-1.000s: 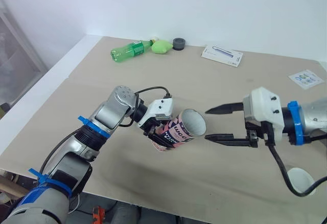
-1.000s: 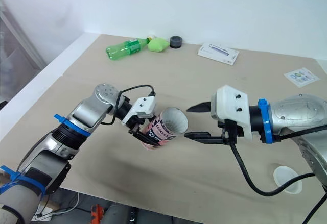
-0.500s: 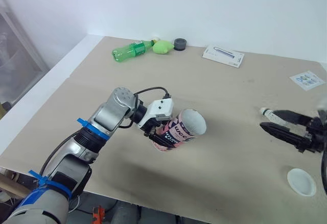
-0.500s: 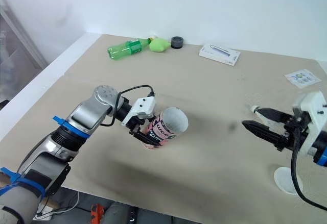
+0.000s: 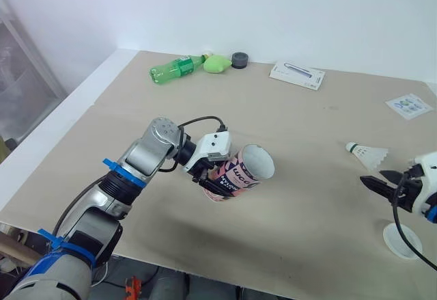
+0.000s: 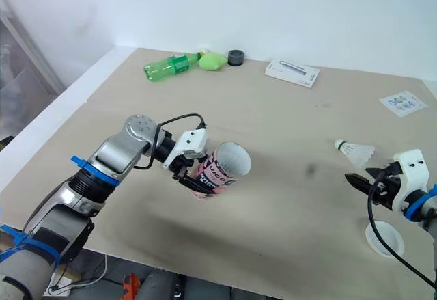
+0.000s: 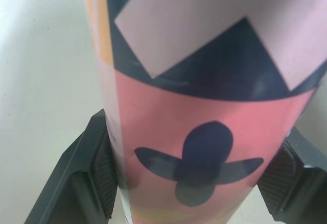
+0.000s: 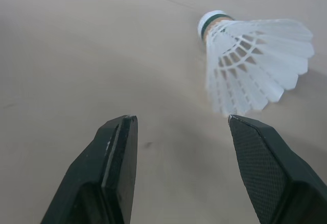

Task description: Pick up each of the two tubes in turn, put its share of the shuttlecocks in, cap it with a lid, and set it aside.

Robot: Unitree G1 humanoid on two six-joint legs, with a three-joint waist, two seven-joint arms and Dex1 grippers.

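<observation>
Lying just ahead of right pincer (image 8: 181, 119): shuttlecock (image 8: 250, 60).

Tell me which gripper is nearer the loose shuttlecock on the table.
Right. The right gripper hangs open just short of the shuttlecock, apart from it; the left gripper is far across the table, shut on the tube.

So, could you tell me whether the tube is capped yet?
Uncapped: the tube held by the left gripper shows an open round mouth, and a white lid lies on the table.

Left claw (image 5: 215, 182) clamped shut, arm bent inward; right claw (image 8: 181, 122) spread open, hovering low
</observation>
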